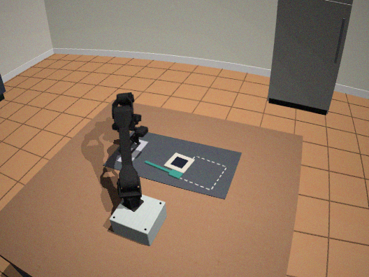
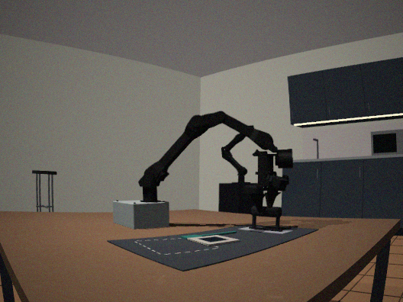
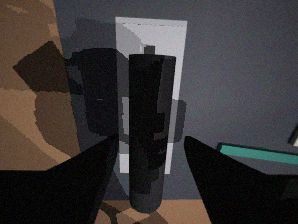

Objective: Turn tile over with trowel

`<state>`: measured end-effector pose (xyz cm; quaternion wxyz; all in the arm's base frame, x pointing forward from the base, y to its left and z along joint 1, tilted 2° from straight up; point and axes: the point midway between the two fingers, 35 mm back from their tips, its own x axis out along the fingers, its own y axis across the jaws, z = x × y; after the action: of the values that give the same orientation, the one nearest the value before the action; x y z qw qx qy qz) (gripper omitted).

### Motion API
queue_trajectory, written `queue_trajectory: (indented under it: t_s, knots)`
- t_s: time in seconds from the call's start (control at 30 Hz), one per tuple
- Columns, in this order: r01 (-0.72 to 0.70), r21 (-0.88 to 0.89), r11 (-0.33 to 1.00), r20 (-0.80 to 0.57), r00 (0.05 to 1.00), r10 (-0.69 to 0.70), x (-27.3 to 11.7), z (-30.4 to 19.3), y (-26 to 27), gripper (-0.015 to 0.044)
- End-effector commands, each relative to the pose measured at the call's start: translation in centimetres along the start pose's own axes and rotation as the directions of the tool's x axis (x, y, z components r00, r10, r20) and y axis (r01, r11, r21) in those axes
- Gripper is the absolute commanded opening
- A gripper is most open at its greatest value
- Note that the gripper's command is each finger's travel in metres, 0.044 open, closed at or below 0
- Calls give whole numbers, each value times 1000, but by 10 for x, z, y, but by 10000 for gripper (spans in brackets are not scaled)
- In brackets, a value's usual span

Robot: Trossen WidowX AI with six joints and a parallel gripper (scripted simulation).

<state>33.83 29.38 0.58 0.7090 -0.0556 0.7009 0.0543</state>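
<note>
The trowel has a pale flat blade (image 1: 143, 143) (image 2: 246, 229) (image 3: 177, 37) lying on the mat's left part in the top view, and a raised black bar handle (image 2: 267, 211) (image 3: 150, 100). My gripper (image 1: 135, 139) (image 2: 265, 206) (image 3: 151, 140) is open and points down at the handle. Its fingertips are at about the bar's top, one to each side in the wrist view. The tile (image 1: 179, 162) (image 2: 212, 239) lies flat, cream with its dark square facing up. It lies at the left end of the dashed outline (image 1: 211, 189) (image 2: 166, 254); its exact overlap is hard to tell.
A teal flat-bladed tool (image 1: 158, 168) (image 2: 210, 233) (image 3: 257, 152) lies beside the tile on the dark mat (image 1: 228, 164) (image 2: 183, 263). Its blade is close to the tile's near corner; contact is unclear. The arm's pale base block (image 1: 140, 215) (image 2: 141, 214) stands on the table.
</note>
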Motion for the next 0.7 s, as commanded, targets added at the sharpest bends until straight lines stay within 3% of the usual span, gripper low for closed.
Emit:
queue_trajectory:
  t_s: [0.0, 0.07, 0.37, 0.67]
  knots:
    - [9, 3, 1000, -6, 1000, -9, 5, -2, -2, 244]
    - [9, 3, 1000, -6, 1000, -9, 5, -2, -2, 191]
    - [9, 3, 1000, -6, 1000, -9, 5, -2, -2, 131]
    - [9, 3, 1000, -6, 1000, -9, 5, -2, -2, 130]
